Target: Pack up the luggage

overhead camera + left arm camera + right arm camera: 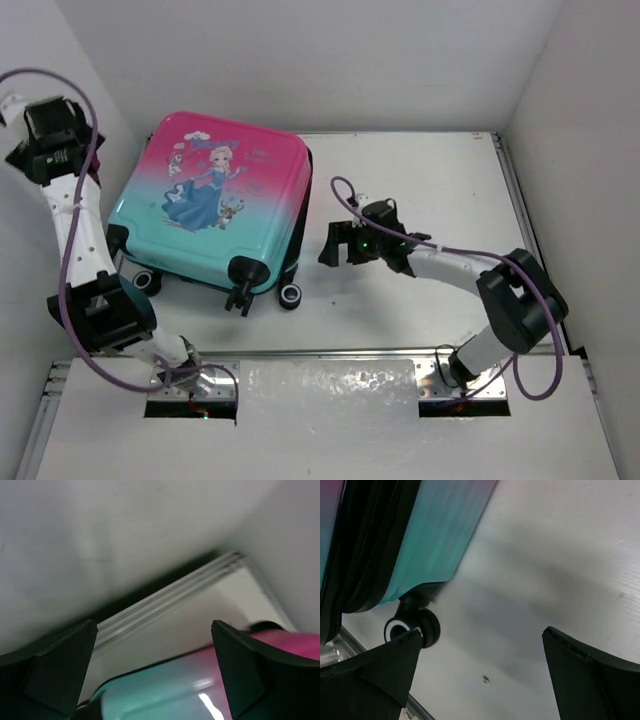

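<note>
Risks first: the luggage [210, 210] lies flat on the table [430, 180], left of centre, princess print up, shells together, wheels toward the arms. Packing likely means opening it or shifting it, and the shell looks glossy and curved, so a pinch on the body would probably slip; the dark zipper seam [365, 545] along the right side looks like the only real purchase. The case lies on its back shell, so a sideways nudge from the right gripper [482, 632] could slide or spin it toward the left wall instead of opening it. The left arm is folded tight against that wall, so it has little room and could clip the case or the wall on the way in. Cannot tell whether the zip is fully closed. Hands: the right gripper is spread wide with nothing between the fingers, just beside the case's right edge, low over the table, not touching it. The left gripper [152, 630] is also spread wide and empty, raised high to the left of the case, by the left wall, no contact seen.
</note>
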Robot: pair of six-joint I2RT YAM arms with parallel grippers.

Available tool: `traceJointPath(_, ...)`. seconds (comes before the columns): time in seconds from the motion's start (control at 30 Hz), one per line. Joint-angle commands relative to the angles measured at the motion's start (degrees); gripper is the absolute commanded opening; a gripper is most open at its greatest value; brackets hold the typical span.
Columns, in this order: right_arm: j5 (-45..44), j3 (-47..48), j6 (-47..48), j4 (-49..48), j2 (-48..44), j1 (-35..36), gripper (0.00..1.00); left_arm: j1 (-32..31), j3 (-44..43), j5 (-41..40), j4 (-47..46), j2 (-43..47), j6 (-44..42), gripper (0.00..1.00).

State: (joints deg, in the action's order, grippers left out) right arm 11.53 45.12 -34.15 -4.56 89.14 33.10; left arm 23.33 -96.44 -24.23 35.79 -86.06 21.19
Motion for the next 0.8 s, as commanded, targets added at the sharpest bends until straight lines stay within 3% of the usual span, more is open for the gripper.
traceJointPath(0.0,-3.54,-2.06,-10.04,-14.21,3.3,1.52,0.99,3.99,5.46,-8.41,3.24,-2.09,9.2,0.98)
traceJointPath(0.13,-0.46,3.38,-13.83,-17.06,10.34,4.86,0.99,6.29,8.9,-3.74,0.78,-6.3,7.83,0.97)
traceJointPath(0.23,2.69,10.75,-16.12,-17.06,16.92,4.52,0.99,6.29,16.6,6.8,-2.37,-9.9,6.16,0.97)
traceJointPath(0.3,4.36,20.5,-15.16,-12.24,22.98,1.63,0.99,6.03,22.48,17.67,-5.37,-11.58,3.18,0.96)
traceJointPath(0.33,4.73,24.62,-13.94,-9.18,25.27,0.66,0.99,6.02,25.31,24.68,-7.47,-12.02,2.11,0.96)
traceJointPath(0.37,4.9,34.49,-12.53,-0.8,30.08,-1.27,0.99,6.02,27.95,40.5,-11.84,-12.46,2.1,0.94)
traceJointPath(0.4,5.43,39.81,-8.43,3.72,32.73,-2.24,0.99,5.59,32.85,45.97,-13.19,-12.72,3.06,0.92)
traceJointPath(0.43,4.91,53.09,-5.78,10.55,35.81,-3.64,0.99,4.71,35.77,49.85,-15.64,-12.12,3.94,0.9)
traceJointPath(0.47,4.56,60.19,-3.58,21.76,38.97,-4.27,0.99,3.75,37.97,53.72,-19.14,-11.16,4.47,0.9)
traceJointPath(0.5,5.16,66.43,-0.25,25.61,45.35,-5.14,0.99,0.78,41.3,52.98,-19.44,-8.97,4.73,0.9)
traceJointPath(0.53,8.39,79.03,0.92,29.04,48.72,-6.89,0.99,-0.82,42.73,52.53,-19.62,-7.73,4.22,0.9)
traceJointPath(0.6,14.27,88.61,-0.37,33.21,57.4,-9.01,0.99,-6.59,48.76,52.18,-21.54,-1.44,5.08,0.9)
traceJointPath(0.63,21.27,91.69,-1.69,31.99,58.94,-10.93,0.99,-8.46,50.81,52.53,-22.07,0.87,5.52,0.9)
traceJointPath(0.77,27.68,83.57,-1.19,24.78,56.68,-14.64,0.99,-19.26,63.89,51.75,-26.03,19.9,15.07,0.9)
